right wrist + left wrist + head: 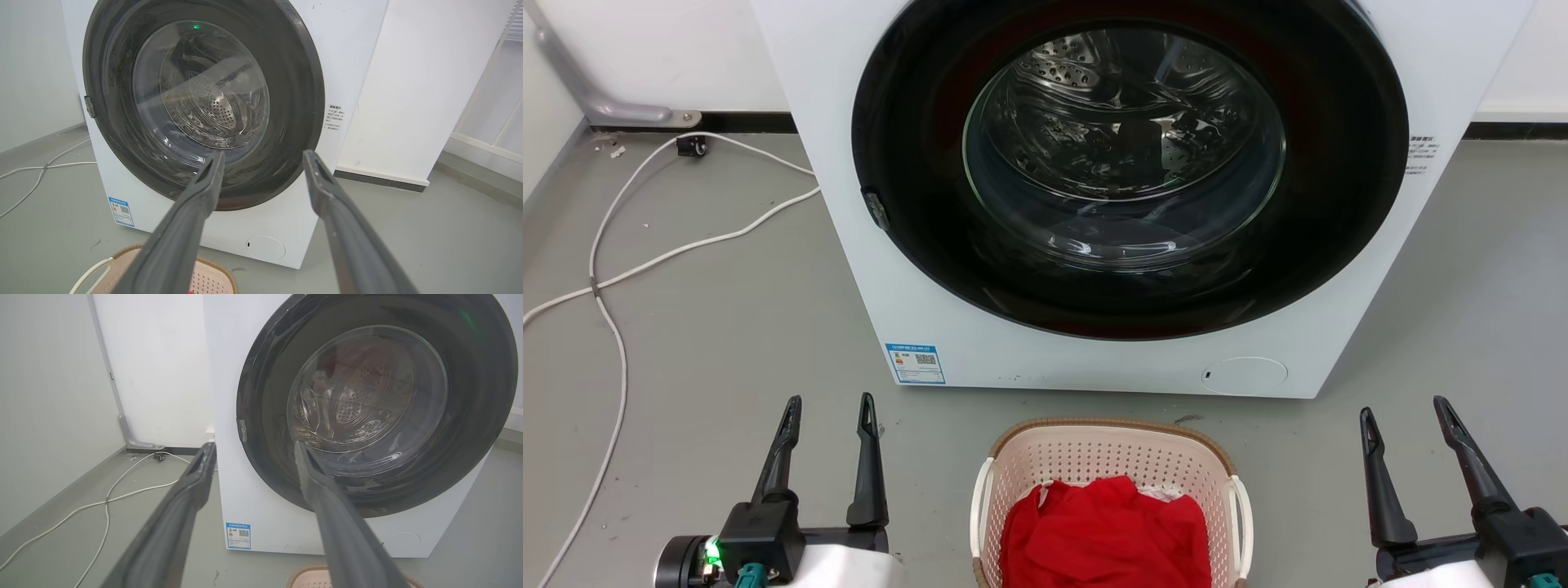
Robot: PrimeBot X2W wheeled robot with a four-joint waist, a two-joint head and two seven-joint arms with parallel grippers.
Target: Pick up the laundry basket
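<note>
white washing machine (1094, 359) with closed dark round door at far centre, laundry basket (1045, 457) on grey floor just near of it, red cloth (1104, 535) inside, left gripper (830, 408) and right gripper (1406, 412) flanking basket, both spread wide, holding nothing, white cable (645, 261) far left

Grey floor (727, 327), smooth, with scuffs and small spots. A white front-loading washing machine (915, 310) stands against a white wall (645, 49). Its round glass door (1127, 163) is closed, with the steel drum visible behind it. A blue label (916, 363) sits at the lower left of its front. Dark skirting (752, 122) runs along the wall base. A white cable (595, 287) lies loose on the floor left of the machine. Lighting is even.
</note>
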